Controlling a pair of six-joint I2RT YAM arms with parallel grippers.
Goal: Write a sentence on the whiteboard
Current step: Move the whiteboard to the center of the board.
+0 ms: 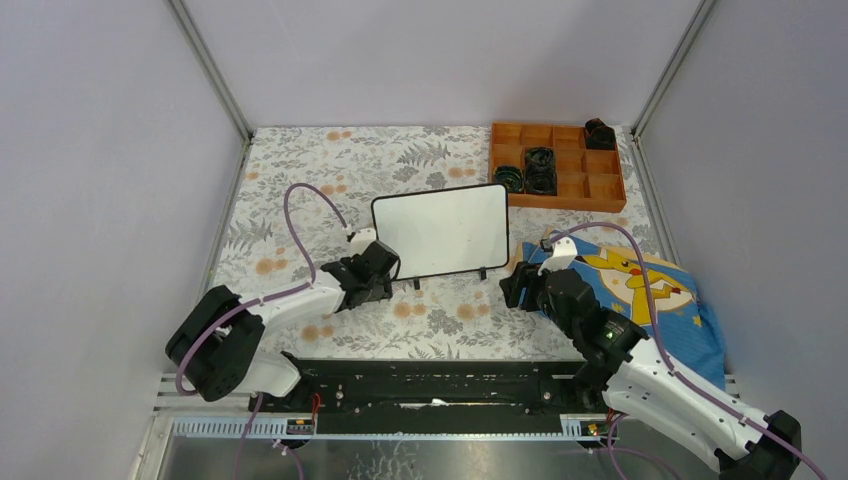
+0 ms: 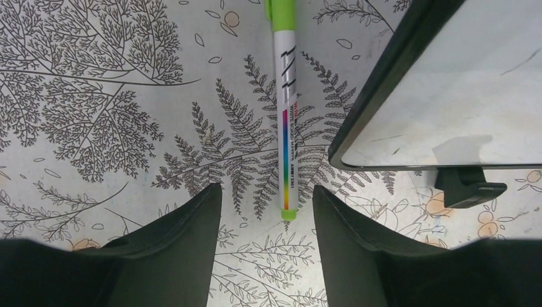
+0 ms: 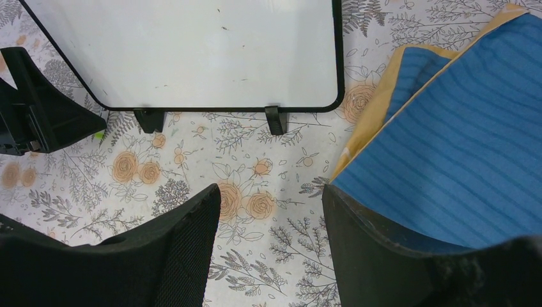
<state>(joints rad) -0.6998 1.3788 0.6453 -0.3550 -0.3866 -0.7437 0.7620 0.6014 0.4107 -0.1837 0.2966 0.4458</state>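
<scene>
Left gripper is hovering open, straddling the green marker at its tail end, beside the blank whiteboard. It is likely needing a grip further up the barrel. Right gripper is sitting open.

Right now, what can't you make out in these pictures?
- Green marker, left wrist view: its far end is cut off by the top edge; its print is too small.
- Same marker, top view: hidden beneath the left gripper.
- Dark items in the orange tray, top view: too small to identify.
</scene>
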